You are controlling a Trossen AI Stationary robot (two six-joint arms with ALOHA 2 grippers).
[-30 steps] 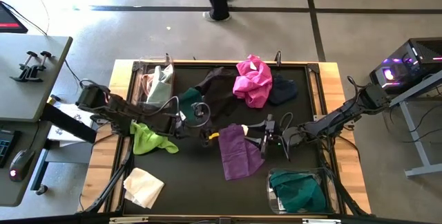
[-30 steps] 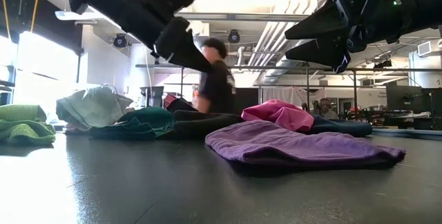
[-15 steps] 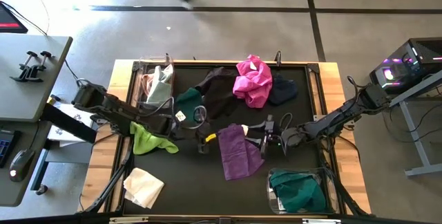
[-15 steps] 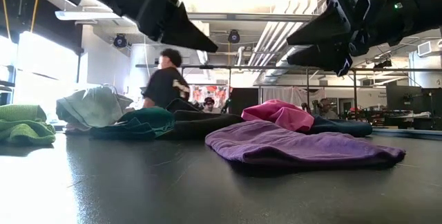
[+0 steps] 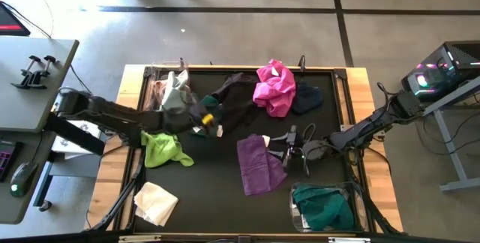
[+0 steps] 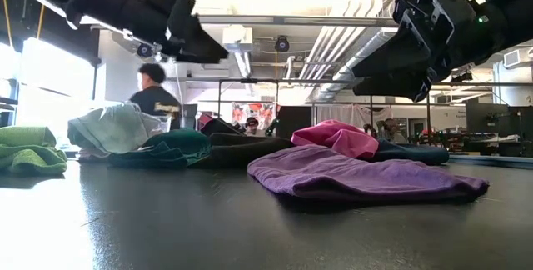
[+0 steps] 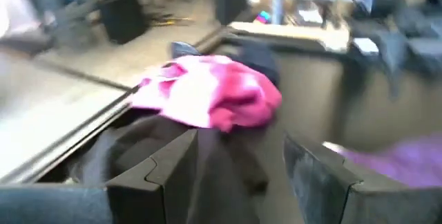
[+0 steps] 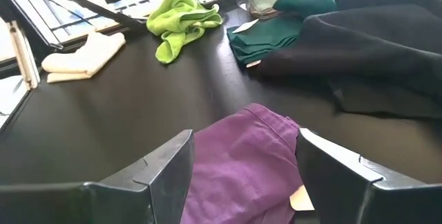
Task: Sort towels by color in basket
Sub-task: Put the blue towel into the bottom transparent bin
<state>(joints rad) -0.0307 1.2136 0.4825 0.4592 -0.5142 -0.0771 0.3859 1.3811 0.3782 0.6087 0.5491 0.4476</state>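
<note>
My left gripper (image 5: pixel 208 120) hangs open above the dark teal-green towel (image 6: pixel 171 147) and the black towel (image 5: pixel 234 99), touching neither. In its wrist view the magenta towel (image 7: pixel 214 99) lies ahead, beyond the black towel (image 7: pixel 138 148). My right gripper (image 5: pixel 289 147) is open and hovers at the right edge of the purple towel (image 5: pixel 259 165), which lies flat on the mat. The low view shows that gripper (image 6: pixel 391 63) well above the purple towel (image 6: pixel 358 174). The lime green towel (image 5: pixel 165 150) and the cream-white towel (image 5: pixel 155 202) lie near the left side.
A clear bin (image 5: pixel 169 87) at the far left holds pale mint and peach cloths. Another clear bin (image 5: pixel 327 207) at the near right holds a dark teal-green towel. A dark cloth (image 5: pixel 308 98) lies beside the magenta towel. A person walks on the floor beyond the table.
My left gripper has drawn back from beside the purple towel toward the table's far left and has risen, and it now stands over the dark teal-green and black towels. The person behind the table has walked toward the left. The towels have stayed where they were.
</note>
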